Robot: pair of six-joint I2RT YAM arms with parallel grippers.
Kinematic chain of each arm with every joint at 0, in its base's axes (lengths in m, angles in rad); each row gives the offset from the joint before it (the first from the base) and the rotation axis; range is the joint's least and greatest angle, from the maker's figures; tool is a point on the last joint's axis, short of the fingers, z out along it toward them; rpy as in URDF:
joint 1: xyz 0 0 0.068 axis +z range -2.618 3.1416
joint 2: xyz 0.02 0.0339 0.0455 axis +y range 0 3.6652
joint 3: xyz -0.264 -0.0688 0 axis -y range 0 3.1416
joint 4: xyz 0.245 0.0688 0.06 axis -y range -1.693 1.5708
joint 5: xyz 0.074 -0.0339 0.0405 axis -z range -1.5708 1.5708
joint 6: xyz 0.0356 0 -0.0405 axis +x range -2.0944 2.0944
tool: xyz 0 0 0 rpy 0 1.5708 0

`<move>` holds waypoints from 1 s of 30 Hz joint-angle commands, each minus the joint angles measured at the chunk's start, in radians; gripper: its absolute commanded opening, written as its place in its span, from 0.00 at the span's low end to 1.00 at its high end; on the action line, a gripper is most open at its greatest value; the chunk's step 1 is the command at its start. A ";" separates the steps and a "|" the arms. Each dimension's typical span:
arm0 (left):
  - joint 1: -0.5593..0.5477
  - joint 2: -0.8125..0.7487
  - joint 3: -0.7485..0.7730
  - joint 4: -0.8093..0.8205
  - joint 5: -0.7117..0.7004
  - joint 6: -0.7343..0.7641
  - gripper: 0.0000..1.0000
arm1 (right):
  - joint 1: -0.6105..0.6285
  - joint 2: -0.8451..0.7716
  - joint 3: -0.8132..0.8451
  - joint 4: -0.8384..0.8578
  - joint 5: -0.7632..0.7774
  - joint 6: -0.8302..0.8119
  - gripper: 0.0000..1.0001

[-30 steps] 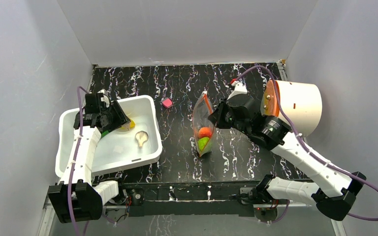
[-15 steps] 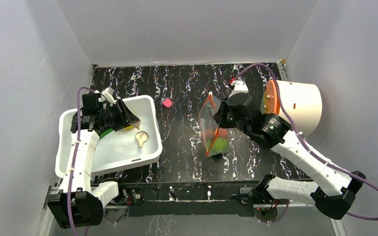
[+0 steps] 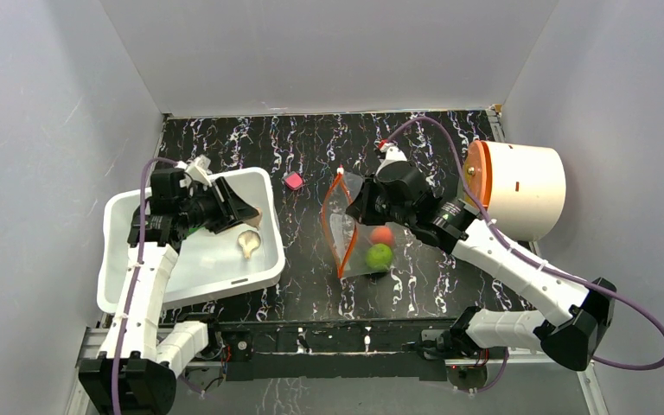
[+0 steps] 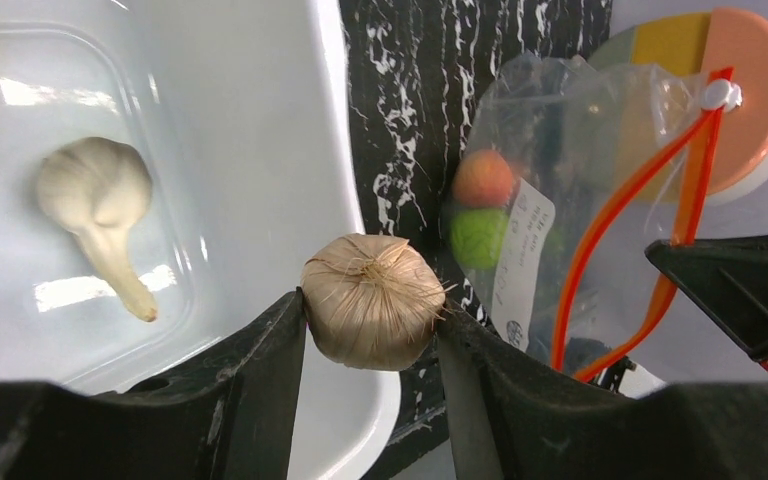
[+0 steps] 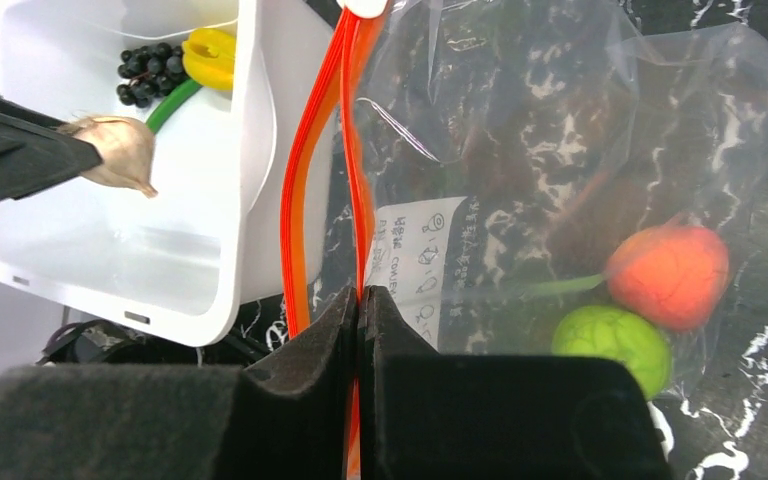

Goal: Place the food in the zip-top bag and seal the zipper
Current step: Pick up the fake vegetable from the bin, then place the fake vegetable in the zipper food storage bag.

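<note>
My left gripper (image 4: 372, 322) is shut on a beige garlic (image 4: 372, 300) and holds it above the right rim of the white bin (image 3: 190, 278). The clear zip-top bag (image 3: 354, 226) stands just right of the bin, its mouth open toward the garlic. My right gripper (image 5: 360, 300) is shut on one lip of the orange-red zipper (image 5: 353, 150); the other lip bows away. An orange ball (image 5: 668, 275) and a green ball (image 5: 610, 345) lie inside the bag. A second beige piece (image 4: 95, 200), a yellow piece (image 5: 210, 55) and a green pod (image 5: 170, 105) lie in the bin.
A small pink block (image 3: 293, 181) lies on the black marbled table between the bin and the bag. A large white cylinder with an orange end (image 3: 519, 188) lies at the right. Black toy grapes (image 5: 150, 65) sit in the bin's far corner. Grey walls close in the table.
My left gripper has lifted the garlic from the bin's back and carried it right to the rim. My right gripper has pulled the bag left and its mouth has opened wider.
</note>
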 commanded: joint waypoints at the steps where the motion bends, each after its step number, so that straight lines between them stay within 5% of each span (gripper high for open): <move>1: -0.093 -0.030 0.000 0.075 -0.006 -0.089 0.36 | 0.003 0.004 -0.010 0.130 -0.049 0.033 0.00; 14: -0.367 0.014 0.020 0.336 -0.047 -0.333 0.35 | 0.003 0.007 -0.051 0.214 -0.120 0.087 0.00; 30: -0.512 0.044 -0.049 0.550 -0.072 -0.492 0.35 | 0.003 0.002 -0.057 0.261 -0.201 0.134 0.00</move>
